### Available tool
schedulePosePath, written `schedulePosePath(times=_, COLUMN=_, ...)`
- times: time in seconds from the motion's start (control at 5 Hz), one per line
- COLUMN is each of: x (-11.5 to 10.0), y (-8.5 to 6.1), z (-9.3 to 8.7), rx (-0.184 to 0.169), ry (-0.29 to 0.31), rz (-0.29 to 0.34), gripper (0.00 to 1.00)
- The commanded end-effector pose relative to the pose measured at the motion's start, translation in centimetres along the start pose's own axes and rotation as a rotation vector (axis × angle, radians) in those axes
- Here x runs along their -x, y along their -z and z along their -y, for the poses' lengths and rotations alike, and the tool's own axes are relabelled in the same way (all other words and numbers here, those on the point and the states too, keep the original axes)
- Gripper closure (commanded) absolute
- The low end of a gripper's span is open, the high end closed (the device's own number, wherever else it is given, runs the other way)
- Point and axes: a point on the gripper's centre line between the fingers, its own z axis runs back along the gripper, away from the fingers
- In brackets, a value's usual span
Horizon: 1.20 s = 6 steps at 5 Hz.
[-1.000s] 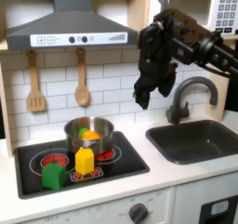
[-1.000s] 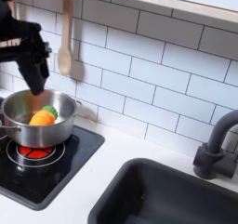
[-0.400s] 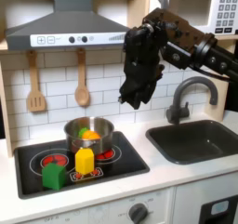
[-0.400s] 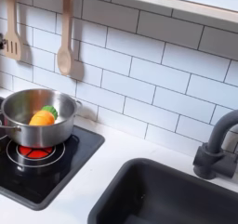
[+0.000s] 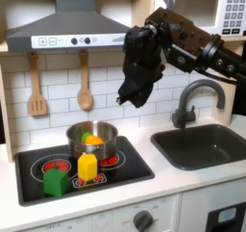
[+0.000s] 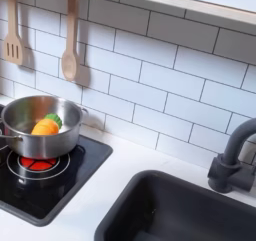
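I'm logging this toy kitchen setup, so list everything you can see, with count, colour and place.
pot: one, silver, on the back burner of the stove, holding orange and green pieces
stove: one, black with red burners, on the counter at the first exterior view's left
yellow block: one, yellow, on the stove in front of the pot
green block: one, green, on the stove's front left in the first exterior view
spatula: one, wooden, hanging on the tiled wall
spoon: one, wooden, hanging to the spatula's right in the first exterior view
range hood: one, grey, above the stove
sink: one, dark grey, at the first exterior view's right
faucet: one, dark grey, behind the sink
microwave: one, white keypad, upper right in the first exterior view
gripper: one, black, in the air above and right of the pot in the first exterior view, jaws pointing down
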Motion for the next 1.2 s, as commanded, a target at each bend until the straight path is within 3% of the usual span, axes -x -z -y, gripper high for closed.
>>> schedulePosePath(times=0.0, x=-2.0, y=-0.2, z=0.3, rx=0.024, ry=0.003, rz=0.085, gripper=1.0)
schedulePosePath(times=0.2, x=-3.2, y=-0.4, z=0.3, rx=0.027, ry=-0.001, rz=0.123, gripper=1.0)
schedulePosePath(times=1.0, x=-8.0, y=0.6, z=-0.6, rx=0.062, ry=-0.072, rz=0.17, gripper=1.0)
